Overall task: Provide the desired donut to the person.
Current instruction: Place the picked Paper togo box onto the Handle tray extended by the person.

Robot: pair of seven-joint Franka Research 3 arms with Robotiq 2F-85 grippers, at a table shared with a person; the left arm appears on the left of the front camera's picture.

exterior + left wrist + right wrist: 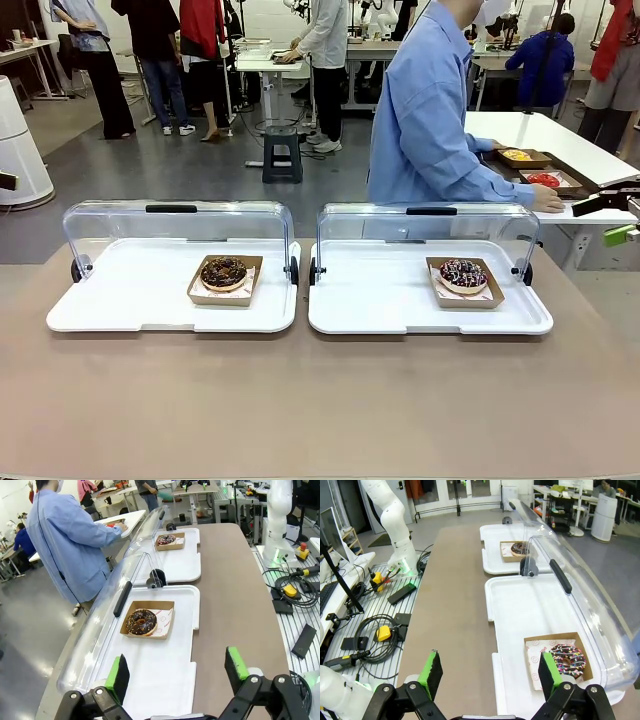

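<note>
A chocolate donut (224, 272) lies in a cardboard tray on the left white tray (120, 300). A donut with coloured sprinkles (463, 273) lies in its own cardboard tray on the right white tray (380, 300). The person (425, 110) in a light blue shirt stands at the far side, turned toward a side table, one hand (546, 201) resting on it. My left gripper (177, 670) is open above the near end of its tray, short of the chocolate donut (141, 621). My right gripper (490, 672) is open high up, beyond the right end of the right tray.
Both trays have clear domed lids (178, 225) swung open toward the person. The side table (540, 130) at the right holds more donuts in cardboard trays (545, 181). Brown tabletop (320, 400) lies bare in front of the trays. Cables and controllers (380, 630) lie along the table's near side.
</note>
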